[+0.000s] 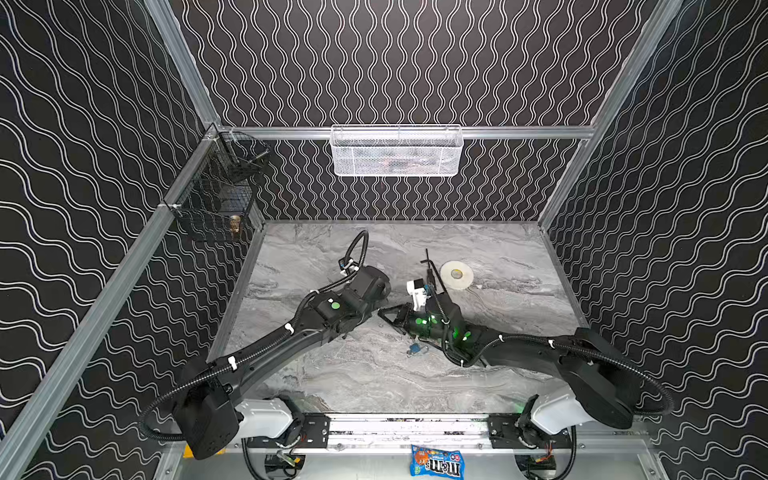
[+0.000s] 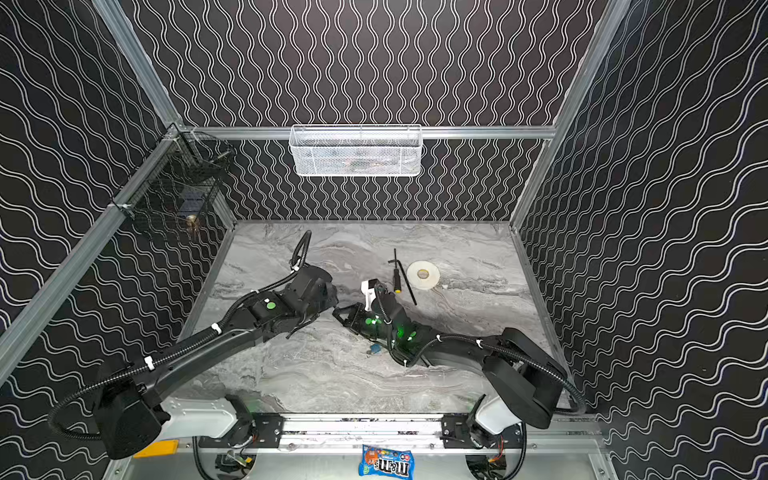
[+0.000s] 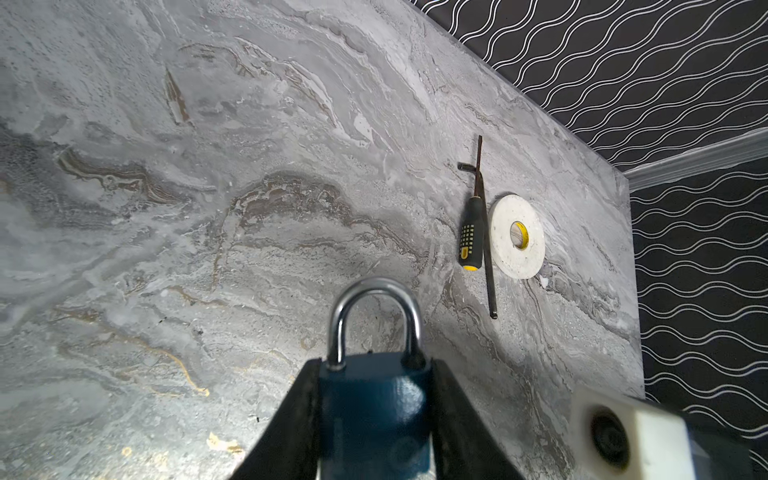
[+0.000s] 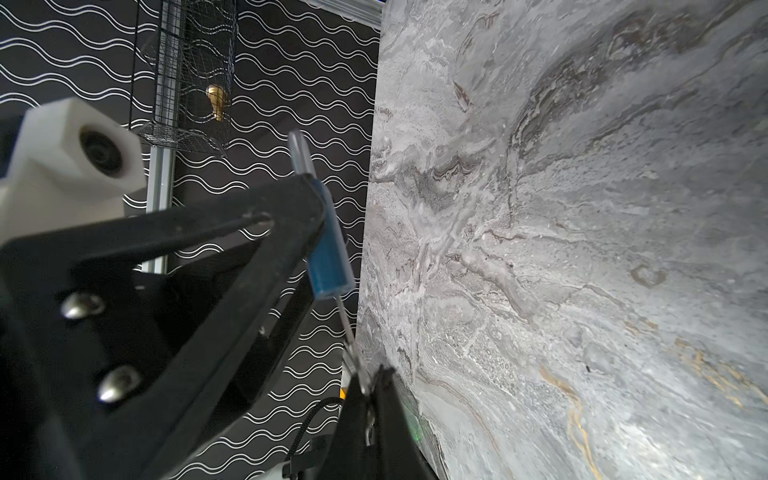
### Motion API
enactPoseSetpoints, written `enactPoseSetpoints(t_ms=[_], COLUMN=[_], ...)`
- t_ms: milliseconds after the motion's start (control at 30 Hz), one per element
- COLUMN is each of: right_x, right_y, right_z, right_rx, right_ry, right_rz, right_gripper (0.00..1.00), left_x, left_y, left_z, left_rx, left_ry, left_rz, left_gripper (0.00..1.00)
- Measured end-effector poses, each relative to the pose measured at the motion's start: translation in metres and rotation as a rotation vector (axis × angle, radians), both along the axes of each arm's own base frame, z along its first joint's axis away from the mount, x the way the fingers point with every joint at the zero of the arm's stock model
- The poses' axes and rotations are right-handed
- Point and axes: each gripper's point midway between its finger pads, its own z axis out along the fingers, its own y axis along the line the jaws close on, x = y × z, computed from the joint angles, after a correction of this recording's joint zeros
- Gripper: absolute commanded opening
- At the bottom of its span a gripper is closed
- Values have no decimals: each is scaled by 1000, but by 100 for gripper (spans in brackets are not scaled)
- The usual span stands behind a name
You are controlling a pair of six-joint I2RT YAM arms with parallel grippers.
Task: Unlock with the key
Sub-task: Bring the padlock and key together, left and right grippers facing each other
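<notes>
My left gripper [image 3: 374, 365] is shut on a blue padlock [image 3: 374, 399], one finger on each side of its body. The silver shackle [image 3: 376, 286] is seated in the body and points away from the wrist. In the right wrist view the padlock [image 4: 330, 249] shows edge-on between the left fingers [image 4: 249, 232]. A thin silver key [image 4: 351, 345] runs from the padlock's underside to my right gripper [image 4: 372, 380], which is shut on the key's head. In both top views the two grippers meet tip to tip above mid-table [image 1: 380, 313] [image 2: 334, 311], and lock and key are hidden there.
A screwdriver [image 3: 471, 232], a hex key [image 3: 487, 266] and a white tape roll [image 3: 517, 237] lie behind the right arm. A small blue thing with a metal ring [image 1: 414, 349] lies on the table under the right arm. Wall baskets [image 1: 397, 151] [image 1: 220, 199] hang behind.
</notes>
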Motion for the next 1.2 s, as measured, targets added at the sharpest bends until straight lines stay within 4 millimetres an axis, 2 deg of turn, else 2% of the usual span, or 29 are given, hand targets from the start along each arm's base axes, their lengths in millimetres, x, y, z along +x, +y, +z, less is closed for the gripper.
enactPoseSetpoints(t_ms=[367, 633, 1200], right_x=[-2, -8, -13], right_y=[4, -2, -1], right_z=[3, -3, 5], right_rx=[11, 52, 65], right_ry=[38, 74, 46], right_rz=[-13, -46, -57], right_gripper=[0, 0, 0], left_x=[-3, -11, -17], left_y=[3, 1, 5], left_z=[2, -3, 10], left_rx=[-29, -106, -185], left_ry=[-17, 16, -1], left_rz=[22, 41, 66], left_gripper=[0, 0, 0])
